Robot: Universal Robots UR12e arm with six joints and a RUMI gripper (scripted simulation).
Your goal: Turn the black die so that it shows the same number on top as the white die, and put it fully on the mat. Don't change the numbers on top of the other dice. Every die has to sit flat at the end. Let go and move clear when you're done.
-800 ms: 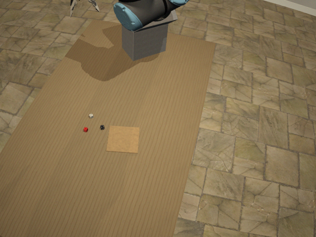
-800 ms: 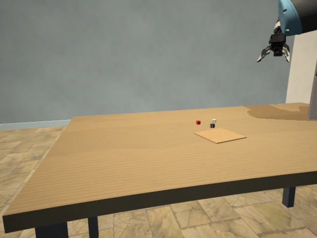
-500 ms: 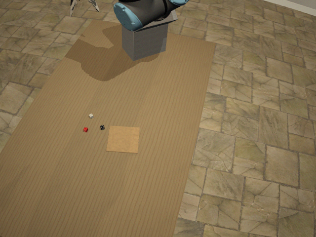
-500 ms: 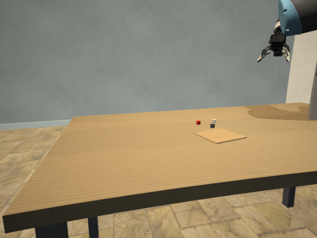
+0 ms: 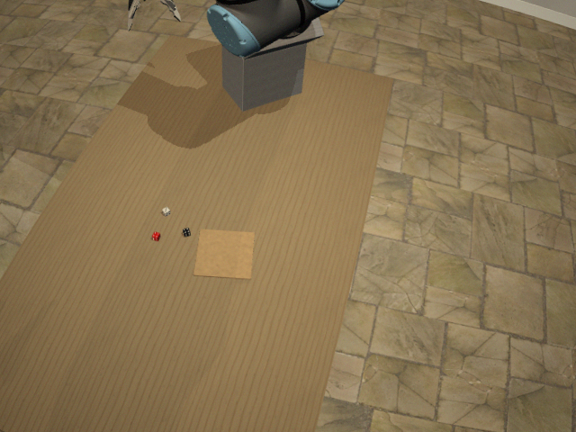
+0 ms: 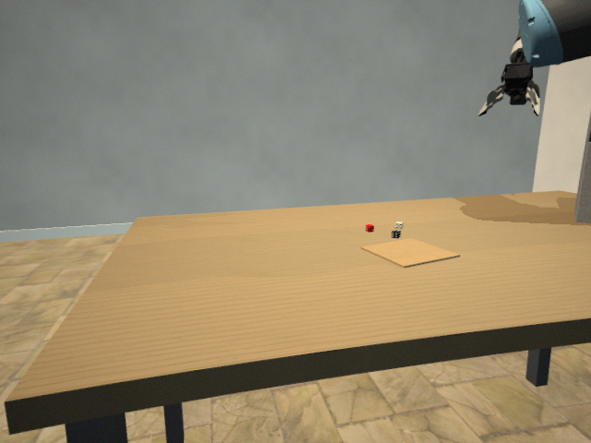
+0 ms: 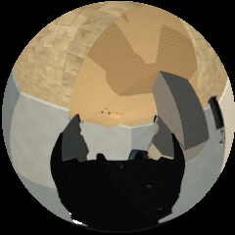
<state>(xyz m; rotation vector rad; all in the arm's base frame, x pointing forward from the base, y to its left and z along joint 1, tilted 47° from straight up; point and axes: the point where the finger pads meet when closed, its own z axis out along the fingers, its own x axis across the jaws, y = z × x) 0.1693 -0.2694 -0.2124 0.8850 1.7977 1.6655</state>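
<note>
The black die (image 5: 186, 231) sits flat on the wooden table just left of the tan mat (image 5: 224, 254), off the mat. Its top seems to show four pips. The white die (image 5: 166, 211) lies behind and to its left, and the red die (image 5: 156, 236) lies further left. Their top numbers are too small to read. In the exterior view the black die (image 6: 395, 233) stands in front of the white die (image 6: 399, 223), with the red die (image 6: 368, 227) to the left and the mat (image 6: 410, 251) nearer. My gripper (image 6: 510, 106) is open and empty, high above the table's far end, far from the dice. Its fingertips show at the top edge of the top view (image 5: 153, 13).
The arm's grey base block (image 5: 264, 76) stands on the table's far end and casts a dark shadow (image 5: 185, 106). In the wrist view the dice (image 7: 104, 111) are tiny specks far below. The table edge runs along the right, with stone floor beyond.
</note>
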